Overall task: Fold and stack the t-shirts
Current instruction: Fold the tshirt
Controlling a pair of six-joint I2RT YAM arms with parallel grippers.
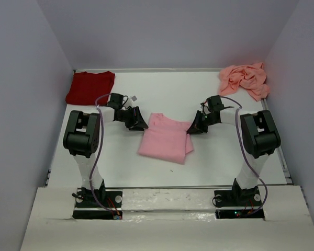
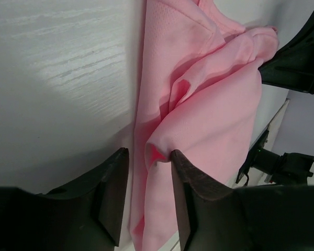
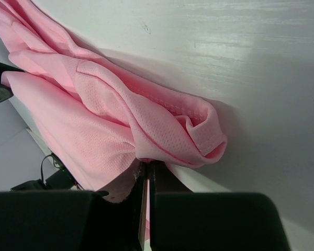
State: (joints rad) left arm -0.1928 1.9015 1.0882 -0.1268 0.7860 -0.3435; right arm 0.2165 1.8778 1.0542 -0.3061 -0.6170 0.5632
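you have a white desk [image 1: 220, 167] filling the middle of the top view, its surface matte and pale. in both wrist views you can see a faint wood-like grain running across that surface, with a soft bright patch of light on it. a thin raised rim [image 1: 162, 70] runs along the far edge, and another strip [image 1: 280, 157] lines the right side. three plain, pale grey-lavender walls close you in: a back wall [image 1: 167, 31], a left wall [image 1: 15, 94] and a right wall [image 1: 306, 104]. along the near edge lies a white board [image 1: 167, 201], scuffed, with an uneven seam across it.
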